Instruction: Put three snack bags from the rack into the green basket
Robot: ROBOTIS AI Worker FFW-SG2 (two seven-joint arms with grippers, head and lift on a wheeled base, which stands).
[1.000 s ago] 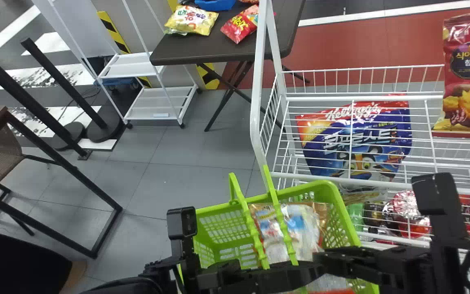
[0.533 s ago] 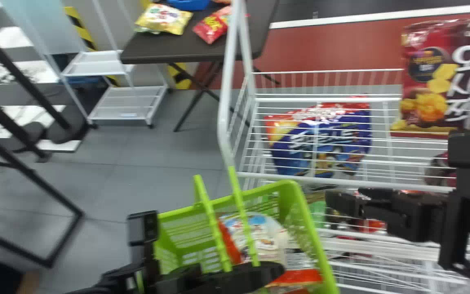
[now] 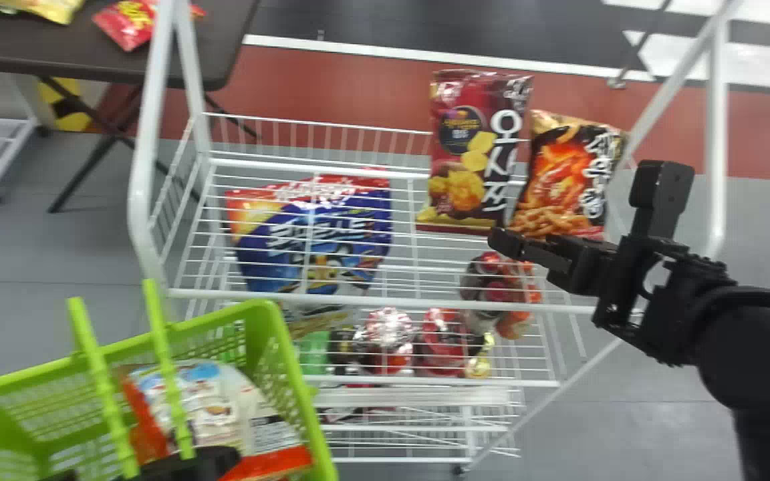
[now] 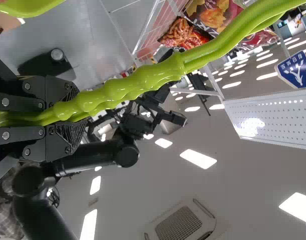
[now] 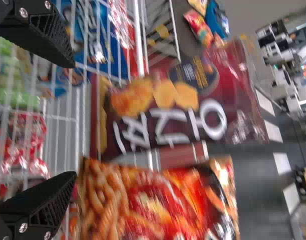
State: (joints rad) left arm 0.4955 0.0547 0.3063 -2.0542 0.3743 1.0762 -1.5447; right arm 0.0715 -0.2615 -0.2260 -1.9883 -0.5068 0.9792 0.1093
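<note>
My right gripper (image 3: pixel 523 242) is spread wide, holding nothing, at the right part of the rack (image 3: pixel 385 300), near its upright snack bags (image 3: pixel 478 153). Left of the rack, my left gripper (image 3: pixel 188 462) grips the handle (image 3: pixel 168 369) of the basket (image 3: pixel 263 311).

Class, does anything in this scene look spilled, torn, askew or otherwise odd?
Nothing visibly spilled or torn stands out. The white bag in the green basket lies aslant, seemingly ordinary for loose packing; on the rack, the maroon bag and orange bag stand side by side.
</note>
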